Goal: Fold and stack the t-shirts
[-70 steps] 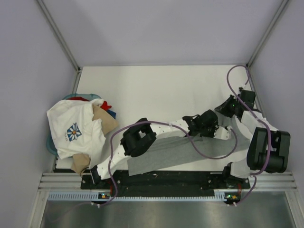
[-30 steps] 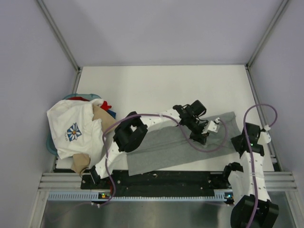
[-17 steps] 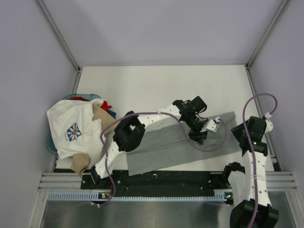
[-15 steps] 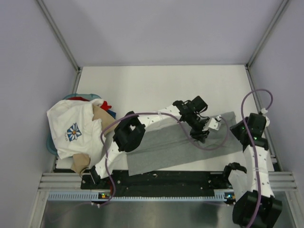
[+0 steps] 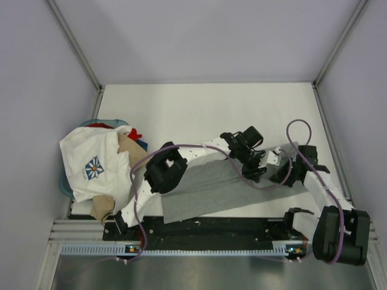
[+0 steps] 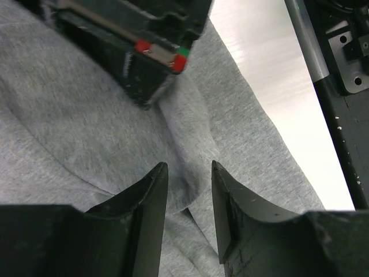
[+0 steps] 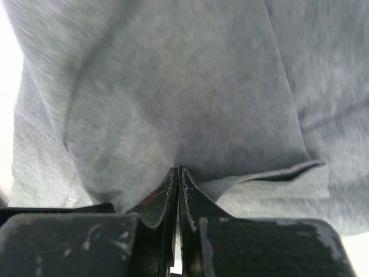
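Now clamped on a fold at the grey t-shirt's [image 5: 205,190] right end, the right fingers [image 7: 160,205] have come down closer to the tabletop. The left fingers [image 6: 149,202] stand apart astride a cloth ridge alongside, apparently readying the next fold.

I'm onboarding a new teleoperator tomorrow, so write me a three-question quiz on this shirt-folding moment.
1. True or false: the left gripper has its fingers shut tight.
2. What is the right gripper pinching? A) a towel B) the grey t-shirt C) a sock
3. Fill in: the flower-print t-shirt lies on the robot's ___ side.
Key: 1 false; 2 B; 3 left.
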